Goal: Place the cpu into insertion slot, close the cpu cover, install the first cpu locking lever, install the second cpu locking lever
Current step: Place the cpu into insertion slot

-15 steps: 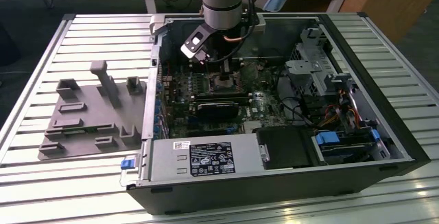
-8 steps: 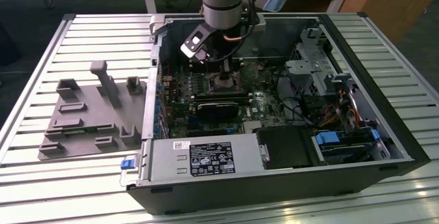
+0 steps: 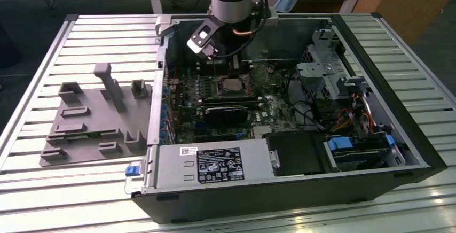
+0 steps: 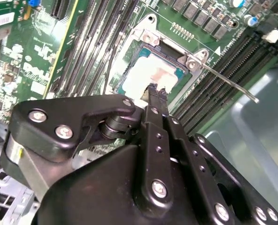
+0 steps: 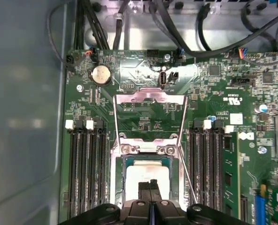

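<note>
The cpu (image 5: 146,174) lies flat in the insertion slot (image 5: 119,187), its silvery top (image 4: 150,75) showing in both wrist views. My gripper (image 5: 150,183) hovers just over the chip's near edge, fingers shut with nothing between them (image 4: 156,90). The cpu cover (image 5: 149,97) is swung open past the slot, and the green board shows through its window. Two thin locking levers stick out unlatched beside the slot. In the exterior view the arm (image 3: 229,3) reaches down into the case over the slot (image 3: 232,86).
Black memory slots (image 5: 85,173) flank the socket on both sides (image 5: 207,168). A black card (image 3: 228,113) lies just in front of the socket. Cables (image 3: 306,113), drive cages (image 3: 331,67) and the power supply (image 3: 210,163) crowd the open case. A grey fixture (image 3: 93,121) sits at the exterior view's left.
</note>
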`<state>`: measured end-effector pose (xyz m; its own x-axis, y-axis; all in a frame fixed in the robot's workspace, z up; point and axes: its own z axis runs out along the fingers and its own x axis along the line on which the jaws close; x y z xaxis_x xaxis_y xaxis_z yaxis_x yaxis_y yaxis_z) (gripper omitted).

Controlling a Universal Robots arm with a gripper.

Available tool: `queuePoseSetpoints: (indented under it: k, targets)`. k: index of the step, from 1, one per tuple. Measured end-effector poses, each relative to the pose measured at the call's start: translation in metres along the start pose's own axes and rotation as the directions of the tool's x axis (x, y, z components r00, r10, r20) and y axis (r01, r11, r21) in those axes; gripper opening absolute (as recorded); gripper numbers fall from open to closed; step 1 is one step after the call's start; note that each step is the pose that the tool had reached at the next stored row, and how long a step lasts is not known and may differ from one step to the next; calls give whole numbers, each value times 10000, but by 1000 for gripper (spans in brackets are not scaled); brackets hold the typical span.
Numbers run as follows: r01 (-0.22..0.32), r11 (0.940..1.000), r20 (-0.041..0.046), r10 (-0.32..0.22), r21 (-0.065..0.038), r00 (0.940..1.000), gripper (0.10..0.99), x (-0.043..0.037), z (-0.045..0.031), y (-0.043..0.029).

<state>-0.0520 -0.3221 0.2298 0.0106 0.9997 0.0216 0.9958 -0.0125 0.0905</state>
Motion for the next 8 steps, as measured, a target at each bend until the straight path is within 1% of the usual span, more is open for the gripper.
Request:
queuePoseSetpoints:
  k: [5,8]
  targets:
    - [0,10000,0,0,-12,10000,106,3,-141,13]
    - [1,10000,1,-1,-24,10000,106,4,-182,16]
